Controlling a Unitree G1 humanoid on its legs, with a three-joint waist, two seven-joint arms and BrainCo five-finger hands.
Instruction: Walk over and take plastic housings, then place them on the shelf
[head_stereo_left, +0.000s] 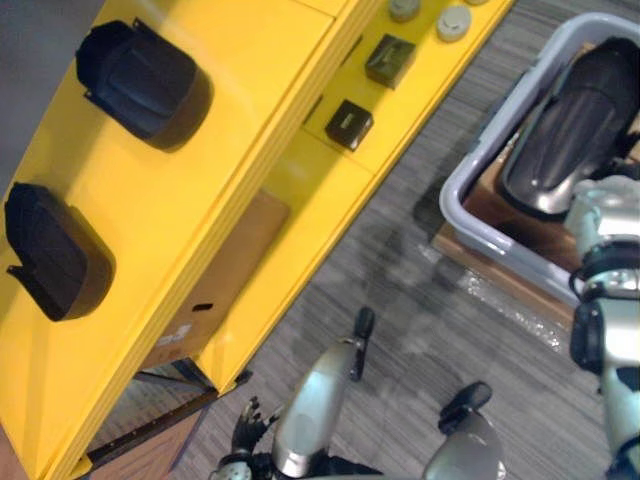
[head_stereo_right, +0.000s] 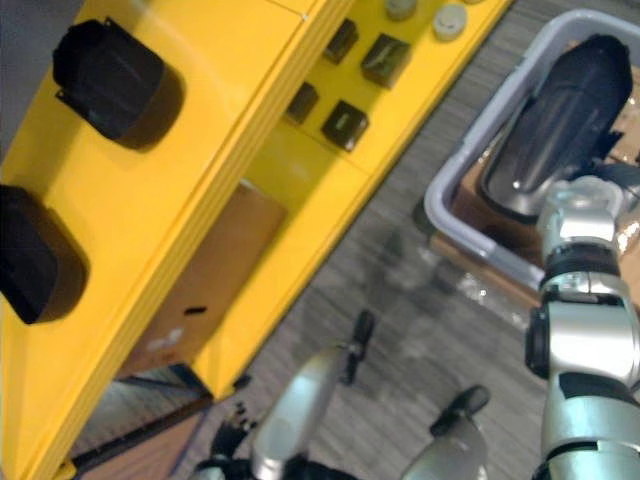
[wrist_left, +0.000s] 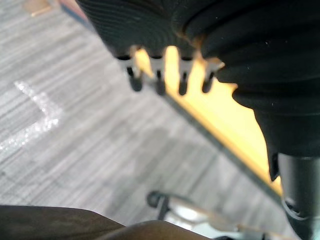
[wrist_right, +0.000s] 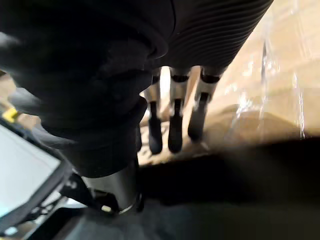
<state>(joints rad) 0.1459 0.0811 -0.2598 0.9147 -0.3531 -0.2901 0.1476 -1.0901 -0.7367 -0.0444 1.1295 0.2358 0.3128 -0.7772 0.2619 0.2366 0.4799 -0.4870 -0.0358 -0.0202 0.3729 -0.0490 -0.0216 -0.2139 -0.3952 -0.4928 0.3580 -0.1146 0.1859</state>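
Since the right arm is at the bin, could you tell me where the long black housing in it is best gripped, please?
Probably across its long side edges near the middle, coming down from above with the right hand: the housing seems to lie dome-up in the grey bin, glossy and rounded, so its crown offers little hold.

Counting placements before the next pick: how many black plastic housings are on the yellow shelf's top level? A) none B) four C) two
C: a first housing and a second housing lie apart on the top of the yellow shelf, while a third housing is in the grey bin.
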